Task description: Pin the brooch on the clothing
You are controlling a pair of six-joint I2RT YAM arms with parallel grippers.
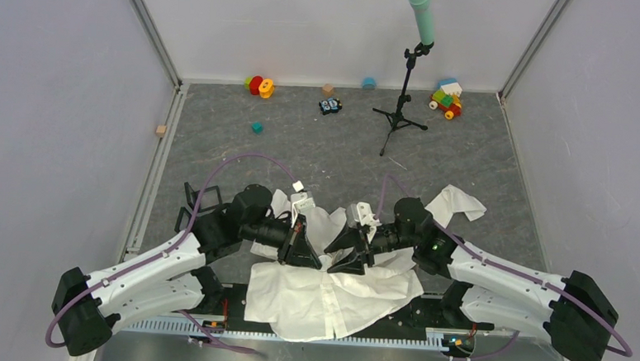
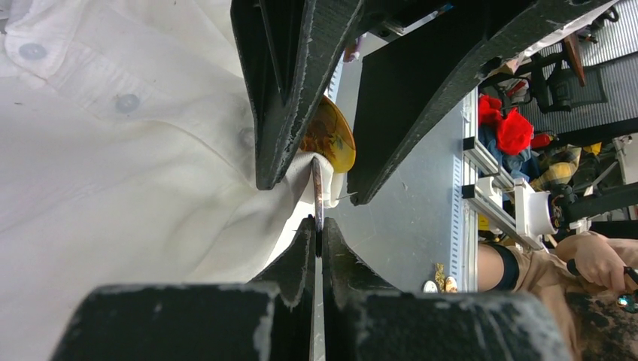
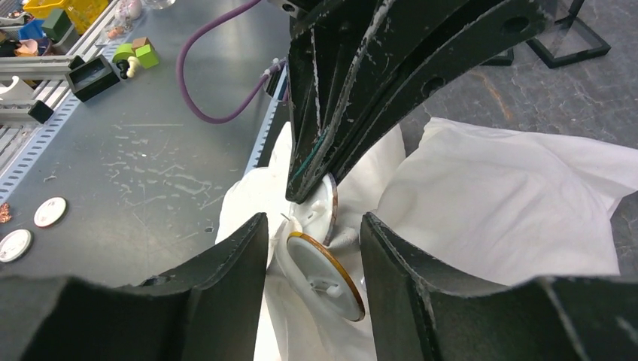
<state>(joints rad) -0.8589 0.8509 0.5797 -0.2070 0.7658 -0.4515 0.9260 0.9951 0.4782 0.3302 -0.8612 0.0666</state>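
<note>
- left claw [image 2: 317,226], bottom middle of its own wrist view: fingers pressed tight together, pinching a thin flat piece [image 2: 317,192] seen edge-on, right against a fold of the shirt [image 1: 327,301]
- right claw [image 3: 314,222]: spread wide, with the brooch [image 3: 320,272] between its fingers and touching the one on the frame's right; can't tell if it's actually gripped
- brooch is tilted, long axis running upper left to lower right, pale back toward the camera, amber rim
- shirt lies bunched low-centre in the top view, reaching the table [image 3: 135,150] edge; the claws hide the pinch spot there
</note>
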